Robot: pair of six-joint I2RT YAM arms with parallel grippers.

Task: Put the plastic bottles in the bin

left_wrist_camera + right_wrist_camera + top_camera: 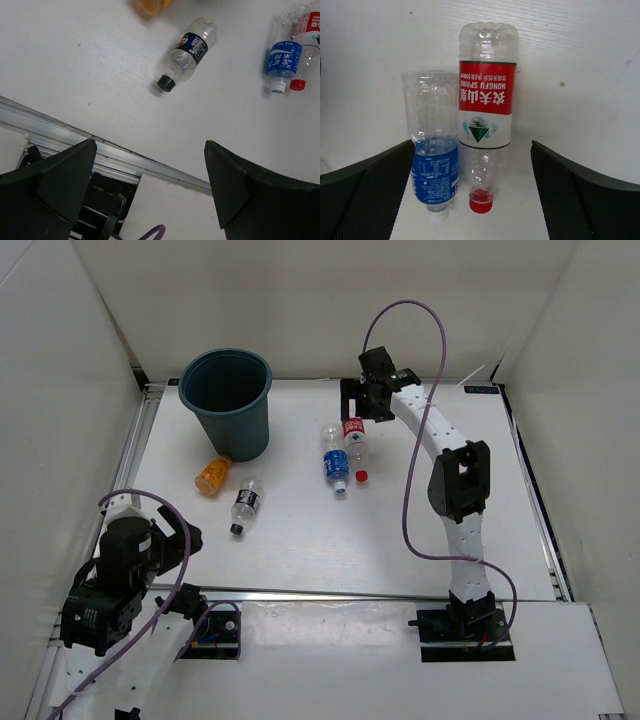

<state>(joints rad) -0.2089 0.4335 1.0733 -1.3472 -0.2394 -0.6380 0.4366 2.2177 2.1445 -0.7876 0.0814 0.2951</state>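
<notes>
Left jaws spread wide, empty, low at the near table (pixel 300 550) edge. Bin (pixel 235 430) far left; orange bottle (pixel 212 476) just beside its base, dark-label bottle (pixel 244 504) near. Blue-label bottle (pixel 335 465) and red-label bottle (pixel 354 438) lie touching; right jaws parted, empty, over them. Probably empty: light, thin-walled, slick. Grip mid-body, across the label.

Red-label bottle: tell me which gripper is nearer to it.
Right. The right gripper is just beyond the base of the red-label bottle, on its far side; the left gripper is at the near-left corner, well away.
</notes>
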